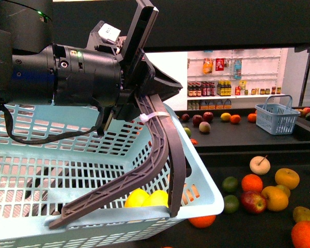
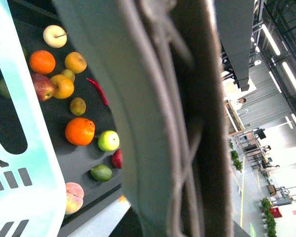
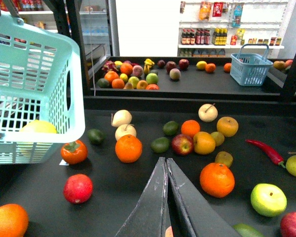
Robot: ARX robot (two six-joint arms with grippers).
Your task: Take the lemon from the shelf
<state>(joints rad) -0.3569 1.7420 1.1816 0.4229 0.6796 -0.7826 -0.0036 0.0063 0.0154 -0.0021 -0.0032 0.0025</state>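
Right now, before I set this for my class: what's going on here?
A two-armed robot is collecting lemons from a shelf of loose fruit. Its left pincer grips the handle of a pale blue basket, and two lemons lie inside. The right pincer hovers shut and empty above the shelf, near oranges and apples. Neither pincer holds a lemon.

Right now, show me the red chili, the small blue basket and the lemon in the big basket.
red chili (image 3: 265,150), right wrist view, middle of its body.
small blue basket (image 3: 250,74), right wrist view, front wall.
lemon (image 1: 137,198), front view, its visible yellow skin.
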